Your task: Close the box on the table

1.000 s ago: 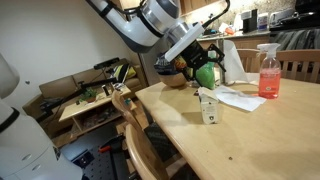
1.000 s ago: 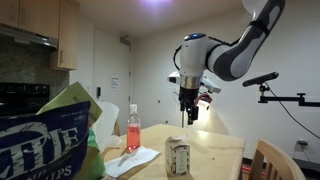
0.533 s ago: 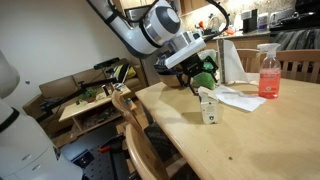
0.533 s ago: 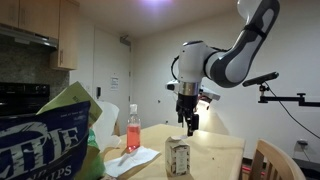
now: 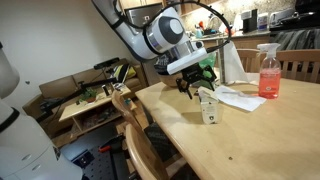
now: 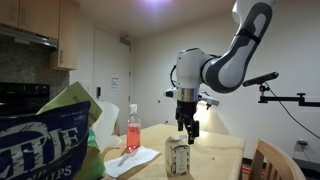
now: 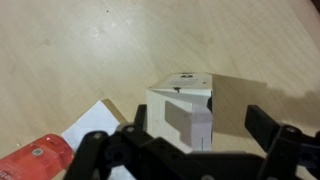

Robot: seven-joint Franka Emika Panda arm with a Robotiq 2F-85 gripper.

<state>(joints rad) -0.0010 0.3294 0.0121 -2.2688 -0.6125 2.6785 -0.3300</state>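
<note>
The box [image 5: 209, 106] is a small upright white carton with dark print on its front. It stands on the pale wooden tabletop [image 5: 255, 145], near the edge facing the chair [image 5: 133, 128]. In an exterior view its top flap is tilted up, not lying flat. In the wrist view the box [image 7: 186, 112] is seen from above, with small dark marks on its upper face.

The claw [image 5: 197, 83] hangs just over the box with its jaws spread wide. In the wrist view the claw [image 7: 200, 122] has one dark finger [image 7: 268, 124] on either side of the carton. In an exterior view the claw [image 6: 188, 129] sits right at the top of the box [image 6: 178, 157]; whether they touch cannot be told.

White paper sheets [image 5: 238, 97] lie just beside the box, and a pink spray bottle [image 5: 268, 72] stands beyond them. A chip bag [image 6: 48, 135] fills the foreground of an exterior view, partly hiding the tabletop [image 6: 218, 155]. A cluttered low wooden bench [image 5: 85, 103] stands apart from the tabletop.
</note>
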